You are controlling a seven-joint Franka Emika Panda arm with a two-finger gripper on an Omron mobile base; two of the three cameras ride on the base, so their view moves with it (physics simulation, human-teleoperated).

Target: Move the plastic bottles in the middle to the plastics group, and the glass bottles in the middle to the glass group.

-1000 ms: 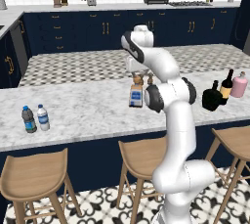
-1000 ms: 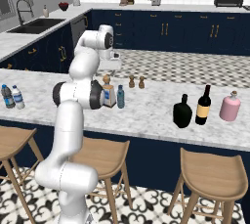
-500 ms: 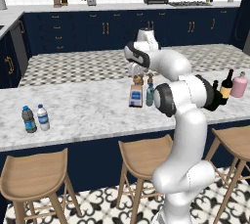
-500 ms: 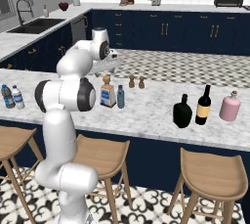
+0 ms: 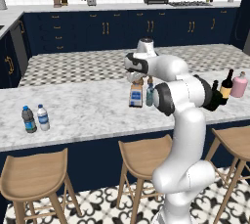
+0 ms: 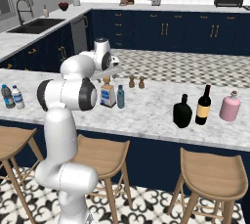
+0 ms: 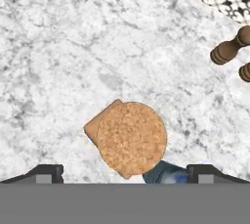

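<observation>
1. Cork stopper [image 7: 132,139] sits right below the hand cam, so the gripper [image 7: 124,173] is over the square clear bottle [image 6: 108,95], jaws fully apart, holding nothing.
2. Step, I'd say: lining up to grab that bottle; black flask [image 6: 182,112] already stands by the wine bottle [image 6: 203,106] and pink bottle [image 6: 230,107].
3. Next: drop straight down, close on neck or body, w/o knocking the slim blue-grey bottle [image 6: 120,97] just beside it.
4. Contents: can't tell.
</observation>
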